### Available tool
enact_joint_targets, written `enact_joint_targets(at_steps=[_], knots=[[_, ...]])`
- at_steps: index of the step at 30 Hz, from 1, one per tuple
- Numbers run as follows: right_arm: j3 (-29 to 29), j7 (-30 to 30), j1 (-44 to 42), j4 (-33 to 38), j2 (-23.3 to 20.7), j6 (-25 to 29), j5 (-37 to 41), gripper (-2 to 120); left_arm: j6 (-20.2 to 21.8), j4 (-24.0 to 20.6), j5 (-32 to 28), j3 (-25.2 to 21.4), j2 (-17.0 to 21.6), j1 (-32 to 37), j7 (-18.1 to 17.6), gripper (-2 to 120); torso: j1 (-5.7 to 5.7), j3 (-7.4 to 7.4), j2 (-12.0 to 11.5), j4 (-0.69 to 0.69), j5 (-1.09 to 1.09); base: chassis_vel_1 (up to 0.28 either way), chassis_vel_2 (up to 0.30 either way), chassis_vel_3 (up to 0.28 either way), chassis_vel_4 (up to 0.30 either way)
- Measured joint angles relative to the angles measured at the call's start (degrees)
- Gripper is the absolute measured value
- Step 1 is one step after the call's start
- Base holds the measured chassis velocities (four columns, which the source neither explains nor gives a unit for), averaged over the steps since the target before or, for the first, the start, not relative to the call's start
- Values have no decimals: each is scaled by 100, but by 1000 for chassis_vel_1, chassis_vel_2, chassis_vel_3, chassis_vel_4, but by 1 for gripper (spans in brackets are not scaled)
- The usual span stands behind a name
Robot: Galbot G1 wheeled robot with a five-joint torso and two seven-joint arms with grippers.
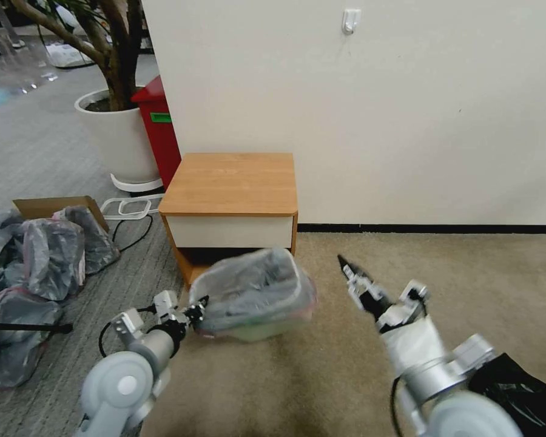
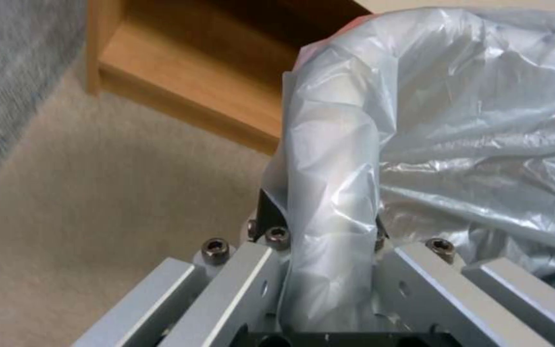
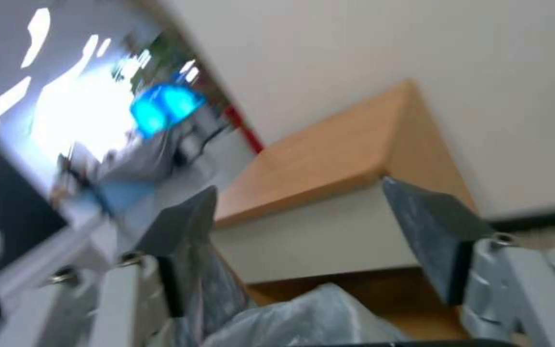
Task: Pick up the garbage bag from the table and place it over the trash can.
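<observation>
Left claw clamped on garbage bag, draped over trash can on carpet before bench front edge | right claw apart, hovering beside | risk: thin film tears or slips off rim.

Cream wall — beige carpet below

A white planter holding a tree stands on grey carpet, a tall red bin just beside it. A cardboard box and crumpled grey bags lie nearby. A black bag rests on beige carpet. A white hook sits on the wall.
</observation>
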Motion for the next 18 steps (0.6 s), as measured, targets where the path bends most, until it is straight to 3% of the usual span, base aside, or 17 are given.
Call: enact_joint_targets(at_steps=[2,3,7,8,11,16,18], knots=[[-486,-187,476,-177,-317,-159,-807,82,5,-77,339,172,-11,-14,-3,3,0,0,0,1,1,0,0,0,0],[-486,-187,476,-177,-317,-159,-807,82,5,-77,339,172,-11,-14,-3,3,0,0,0,1,1,0,0,0,0],[-1877,-513,1545,-511,-946,-225,-2249,65,8,-214,773,400,58,-28,-7,3,0,0,0,1,0,0,0,0,0],[-1877,-513,1545,-511,-946,-225,-2249,65,8,-214,773,400,58,-28,-7,3,0,0,0,1,0,0,0,0,0],[-2917,-692,2519,-744,-1355,-219,-3149,52,8,-312,1001,502,130,-20,0,3,0,1,-1,1,0,0,0,0,0],[-3647,-694,3313,-819,-1583,-470,-3499,38,5,-403,1203,531,189,40,47,3,0,0,0,2,-1,0,0,0,0],[-4097,-525,3767,-843,-1628,-866,-3554,29,-5,-446,1335,531,196,100,100,3,0,0,0,2,-1,0,0,0,0]])
